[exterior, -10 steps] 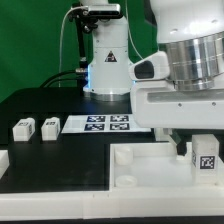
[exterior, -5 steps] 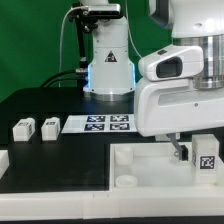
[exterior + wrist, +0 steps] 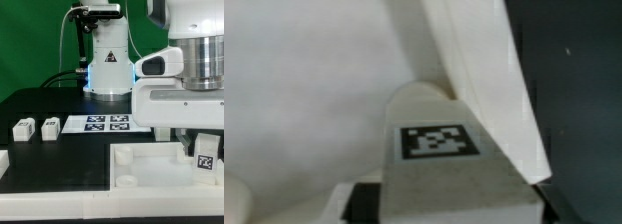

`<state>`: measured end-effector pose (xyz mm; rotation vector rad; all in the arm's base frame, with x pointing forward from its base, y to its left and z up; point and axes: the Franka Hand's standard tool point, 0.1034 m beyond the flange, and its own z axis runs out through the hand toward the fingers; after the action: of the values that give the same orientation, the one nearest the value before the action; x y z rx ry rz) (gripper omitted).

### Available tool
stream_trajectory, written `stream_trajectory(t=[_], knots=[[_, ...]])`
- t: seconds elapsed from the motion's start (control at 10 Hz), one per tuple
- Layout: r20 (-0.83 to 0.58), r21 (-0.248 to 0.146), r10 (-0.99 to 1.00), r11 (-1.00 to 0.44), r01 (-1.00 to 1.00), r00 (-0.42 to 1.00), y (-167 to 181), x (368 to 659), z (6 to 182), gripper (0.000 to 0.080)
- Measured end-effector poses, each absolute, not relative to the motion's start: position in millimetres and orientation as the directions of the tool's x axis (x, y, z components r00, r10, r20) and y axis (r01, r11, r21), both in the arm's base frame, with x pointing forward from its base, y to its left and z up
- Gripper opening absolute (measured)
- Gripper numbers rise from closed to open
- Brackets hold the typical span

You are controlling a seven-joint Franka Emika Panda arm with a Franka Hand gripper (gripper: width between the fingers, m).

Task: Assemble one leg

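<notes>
You are looking at a black tabletop (image 3: 50, 165) set against a green backdrop (image 3: 25, 40), with a white robot base (image 3: 105, 60) standing at the rear and cables trailing down beside it. The marker board (image 3: 105, 123) lies flat near the middle of the surface, and two spare legs (image 3: 35, 127) sit side by side toward the exterior view's left. A large white slab (image 3: 140, 170) with raised rims fills the foreground. The arm's bulky white wrist hangs over the slab on the exterior view's right, and the end effector (image 3: 200, 150) is clenched around the leg (image 3: 206, 158), whose tag faces the camera just above the slab's surface. In the wrist view you see the leg's tagged side running lengthwise away from the fingers (image 3: 541, 205), beside the slab's raised rim (image 3: 473, 70).
</notes>
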<state>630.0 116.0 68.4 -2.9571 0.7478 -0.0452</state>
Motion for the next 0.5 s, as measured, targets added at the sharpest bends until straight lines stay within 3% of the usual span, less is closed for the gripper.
stream_trajectory(t=[0.1, 0.3, 0.5], knots=[[-0.002, -0.097, -0.562, -0.823, -0.559, 0.827, 115.4, 630.2, 67.9, 0.0298], [-0.046, -0.093, -0.836, -0.542, -0.835, 0.547, 114.3, 630.0, 66.7, 0.0298], [-0.124, -0.078, -0.965, -0.223, -0.972, 0.231, 113.7, 629.2, 66.3, 0.0298]])
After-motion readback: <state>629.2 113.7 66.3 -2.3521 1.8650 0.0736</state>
